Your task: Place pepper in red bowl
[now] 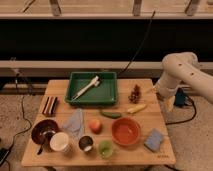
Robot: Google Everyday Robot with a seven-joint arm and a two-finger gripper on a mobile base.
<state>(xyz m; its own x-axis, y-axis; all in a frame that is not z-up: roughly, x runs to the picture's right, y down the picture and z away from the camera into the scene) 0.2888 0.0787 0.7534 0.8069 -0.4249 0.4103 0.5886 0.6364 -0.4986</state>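
Note:
The pepper (111, 114) is small, dark green and elongated. It lies on the wooden table (150, 156) just beyond the red bowl (125, 131), apart from its rim. The red bowl is round, shallow and orange-red, and it stands empty at the front right of the table. My gripper (167, 98) hangs at the end of the white arm (181, 72) by the table's right edge. It is to the right of the pepper and well apart from it.
A green tray (93, 88) holding a white brush (86, 87) sits at the back. A pale yellow corn-like piece (136, 108), a dark cluster (135, 93), a round orange-red fruit (95, 125), a grey cloth (75, 122), a maroon bowl (45, 131), cups (60, 142) and a blue sponge (154, 139) crowd the table.

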